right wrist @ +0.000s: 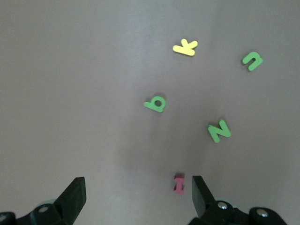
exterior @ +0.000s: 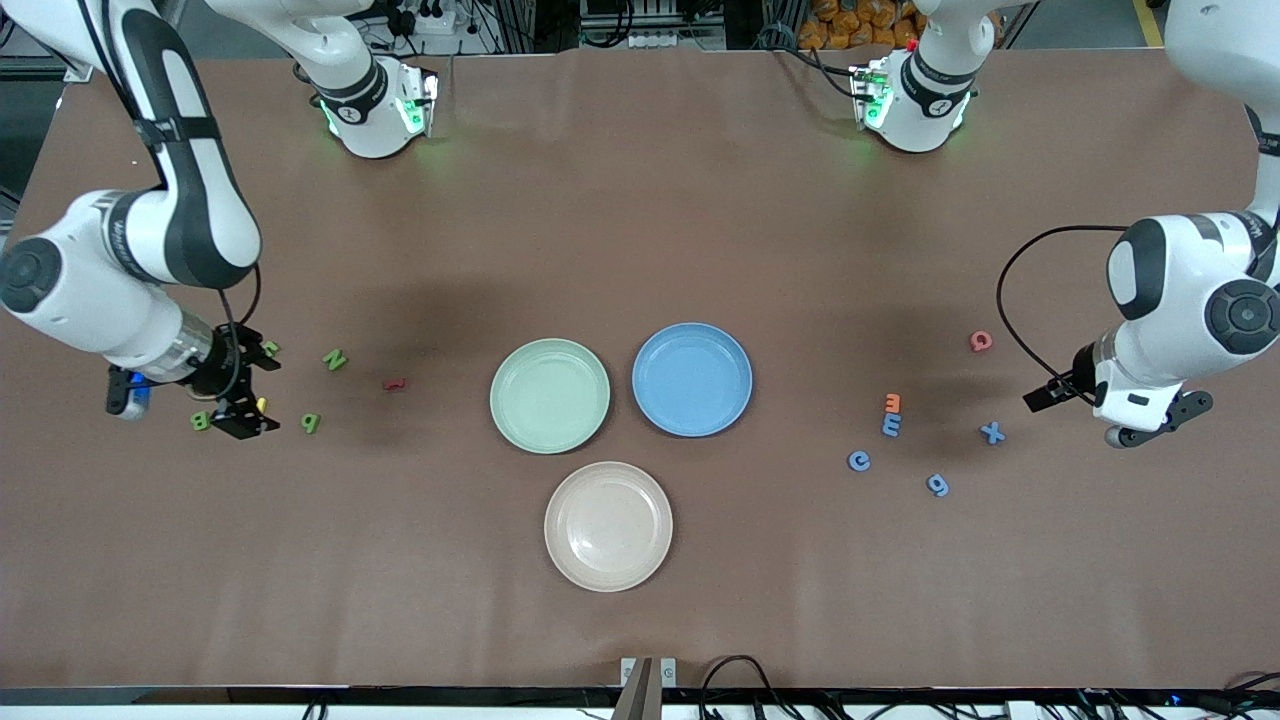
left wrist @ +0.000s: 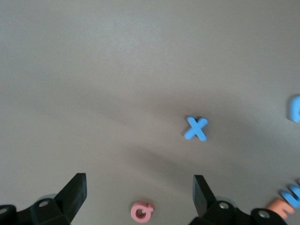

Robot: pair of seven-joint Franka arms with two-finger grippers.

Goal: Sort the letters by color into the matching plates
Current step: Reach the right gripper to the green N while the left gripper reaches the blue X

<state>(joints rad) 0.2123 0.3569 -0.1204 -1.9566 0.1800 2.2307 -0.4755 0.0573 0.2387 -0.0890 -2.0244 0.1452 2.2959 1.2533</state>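
The right arm came down the left edge of the frame, elbow bent, its wrist at mid-left. The right gripper (exterior: 240,395) hung low there, fingers spread wide, holding nothing. The left arm folded in at the right edge; the left gripper (exterior: 1150,415) sat at mid-right, likewise open and empty.

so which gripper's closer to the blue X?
Left. The left gripper, open, hangs just beside the X at the left arm's end; the right gripper, open, is over the green letters at the right arm's end.
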